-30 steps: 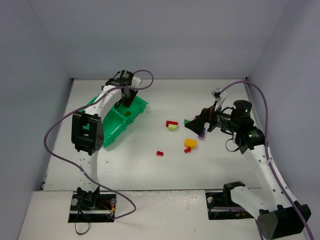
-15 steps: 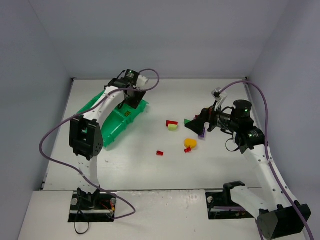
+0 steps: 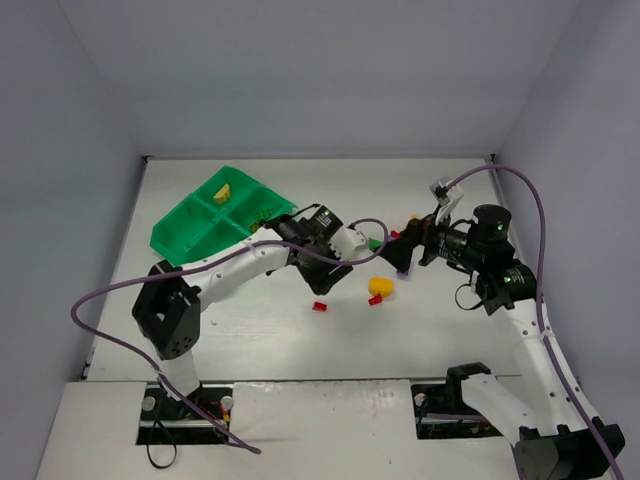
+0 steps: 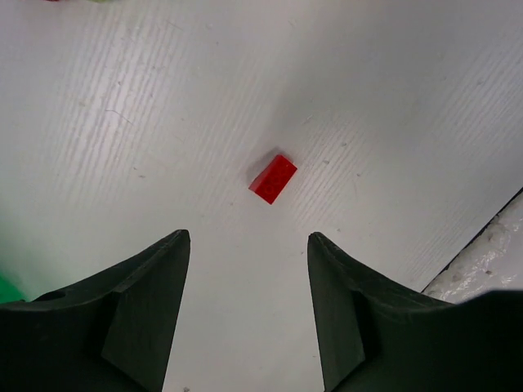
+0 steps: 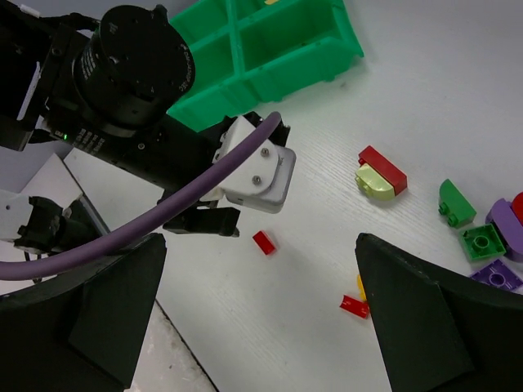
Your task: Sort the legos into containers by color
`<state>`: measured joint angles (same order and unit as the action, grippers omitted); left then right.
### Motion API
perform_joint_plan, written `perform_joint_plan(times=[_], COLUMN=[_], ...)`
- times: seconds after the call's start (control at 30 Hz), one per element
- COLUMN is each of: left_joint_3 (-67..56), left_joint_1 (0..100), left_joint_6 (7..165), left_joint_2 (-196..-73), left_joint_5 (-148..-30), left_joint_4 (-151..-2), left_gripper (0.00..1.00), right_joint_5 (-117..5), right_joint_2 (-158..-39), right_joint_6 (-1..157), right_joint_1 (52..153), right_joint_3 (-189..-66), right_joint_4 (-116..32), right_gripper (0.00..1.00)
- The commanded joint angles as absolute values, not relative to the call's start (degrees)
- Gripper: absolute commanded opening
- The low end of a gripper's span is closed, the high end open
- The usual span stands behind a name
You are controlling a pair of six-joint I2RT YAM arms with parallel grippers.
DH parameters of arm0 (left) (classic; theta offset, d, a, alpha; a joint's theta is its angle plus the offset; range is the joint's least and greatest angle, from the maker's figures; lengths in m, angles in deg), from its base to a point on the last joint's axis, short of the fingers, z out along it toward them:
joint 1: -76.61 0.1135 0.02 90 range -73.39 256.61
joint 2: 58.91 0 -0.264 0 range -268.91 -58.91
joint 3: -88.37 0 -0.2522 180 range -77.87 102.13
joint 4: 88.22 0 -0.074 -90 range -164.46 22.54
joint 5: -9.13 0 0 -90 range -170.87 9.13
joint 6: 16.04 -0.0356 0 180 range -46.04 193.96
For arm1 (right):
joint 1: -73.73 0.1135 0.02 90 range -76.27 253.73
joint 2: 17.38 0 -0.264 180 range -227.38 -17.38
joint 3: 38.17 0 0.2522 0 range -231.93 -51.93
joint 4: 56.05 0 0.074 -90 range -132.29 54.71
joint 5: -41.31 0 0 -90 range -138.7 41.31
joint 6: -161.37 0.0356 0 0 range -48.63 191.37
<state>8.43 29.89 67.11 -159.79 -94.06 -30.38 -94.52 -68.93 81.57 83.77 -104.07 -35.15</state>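
Wide apart stand the fingers of the left pincer (image 4: 248,241), with nothing between them; it hangs over the bare white table (image 4: 392,98), and 1 small red brick (image 4: 273,178) lies flat just beyond the fingertips, touching neither. In the overhead view that brick sits alone a little below the middle of the frame, well apart from everything else. The right pincer (image 3: 403,250), right of centre in the same view, is spread wide too and grips nothing; it hangs near the loose bricks.

From the right wrist camera those bricks show along the right side of the frame: a long red brick (image 5: 384,166) with a lime brick (image 5: 373,181) pressed against it; a dark green brick (image 5: 455,202) near them; a square green brick (image 5: 482,241) touching the purple bricks (image 5: 497,276) at the right edge; lower down, a yellow brick (image 5: 360,286) with a tiny red piece (image 5: 354,305) against it.

The green tray (image 3: 170,238) sits in the upper left of the overhead view, turned cornerwise, its 4 compartments 2 by 2; 1 yellow piece (image 3: 224,190) lies in the compartment nearest the top of the frame. Something small and dark shows in the compartment on the right, but I cannot make out what.
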Motion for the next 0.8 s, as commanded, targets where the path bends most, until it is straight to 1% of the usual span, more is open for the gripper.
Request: perform_joint_plan(times=[0.0,0.17,0.43,0.7,0.77], left_joint_3=[7.9,6.5,7.7,5.5,5.1], left_joint_1=[29.1,26.5,24.8,24.7,24.7], left_joint_6=[66.1,64.6,64.2,64.6,64.9], left_joint_2=[-159.4,-162.4,-168.3,-170.9,-171.1], left_joint_5=[-96.3,-96.6,-96.6,-90.6,-89.5], left_joint_4=[-30.6,-31.4,-32.0,-33.2,-34.0], left_gripper=[0.54,0.54,0.54,0.54,0.52], right_joint_5=[-93.3,-92.6,-91.8,-91.2,-91.3], right_joint_2=[-68.0,-67.3,-66.2,-65.8,-66.0], right_joint_6=[80.6,80.3,80.2,79.9,79.7], right_joint_1=[83.2,83.1,83.1,83.1,83.0], right_joint_3=[-105.7,-105.8,-105.7,-105.7,-105.7], right_joint_4=[-37.0,-36.0,-34.5,-34.0,-34.0], right_gripper=[0.98,0.98,0.98,0.98,0.98])
